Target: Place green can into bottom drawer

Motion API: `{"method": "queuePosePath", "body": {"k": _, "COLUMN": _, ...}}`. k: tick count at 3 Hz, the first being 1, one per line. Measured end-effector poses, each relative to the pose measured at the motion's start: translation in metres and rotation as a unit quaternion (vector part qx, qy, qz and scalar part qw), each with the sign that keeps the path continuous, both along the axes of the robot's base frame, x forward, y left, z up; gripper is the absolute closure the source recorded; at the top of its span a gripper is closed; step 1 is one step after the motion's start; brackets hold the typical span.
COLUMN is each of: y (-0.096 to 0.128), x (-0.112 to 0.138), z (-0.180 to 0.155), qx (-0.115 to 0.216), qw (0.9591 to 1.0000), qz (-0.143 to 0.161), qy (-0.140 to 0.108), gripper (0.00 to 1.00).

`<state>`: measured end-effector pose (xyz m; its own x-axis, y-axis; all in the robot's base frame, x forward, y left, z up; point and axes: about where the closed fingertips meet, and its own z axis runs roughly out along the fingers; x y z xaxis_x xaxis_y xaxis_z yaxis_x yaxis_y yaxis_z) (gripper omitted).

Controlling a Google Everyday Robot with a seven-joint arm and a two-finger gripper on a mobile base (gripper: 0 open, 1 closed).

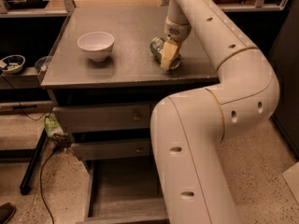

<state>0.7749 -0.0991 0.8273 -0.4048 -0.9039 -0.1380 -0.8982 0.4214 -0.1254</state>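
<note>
The green can (158, 47) lies on its side on the grey cabinet top (126, 71), right of centre. My gripper (168, 56) comes down from above and sits right on the can, hiding its right part. The can rests on the top. The bottom drawer (121, 188) is pulled out below, near the floor, and its grey floor is bare. My arm's large white links (205, 139) cover the drawer's right side.
A white bowl (96, 44) stands on the cabinet top to the left of the can. Two upper drawers (105, 118) with small knobs are shut. A lower shelf at the left holds a small dish (11, 63). Cables and a black stand leg (32, 164) lie on the floor at the left.
</note>
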Motion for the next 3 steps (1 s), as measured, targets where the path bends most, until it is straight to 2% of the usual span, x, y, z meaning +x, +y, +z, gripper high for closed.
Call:
{"method": "queuePosePath", "body": {"k": 1, "y": 0.000, "x": 0.000, "z": 0.003, "qx": 0.000, "qw": 1.0000, "qz": 0.000, "qy": 0.000, "gripper": 1.00}}
{"method": "queuePosePath", "body": {"k": 2, "y": 0.000, "x": 0.004, "z": 0.018, "qx": 0.042, "qw": 0.9984, "qz": 0.024, "qy": -0.031, "gripper": 1.00}}
{"method": "queuePosePath", "body": {"k": 3, "y": 0.004, "x": 0.000, "z": 0.033, "qx": 0.095, "qw": 0.9918, "qz": 0.063, "qy": -0.058, "gripper": 1.00}}
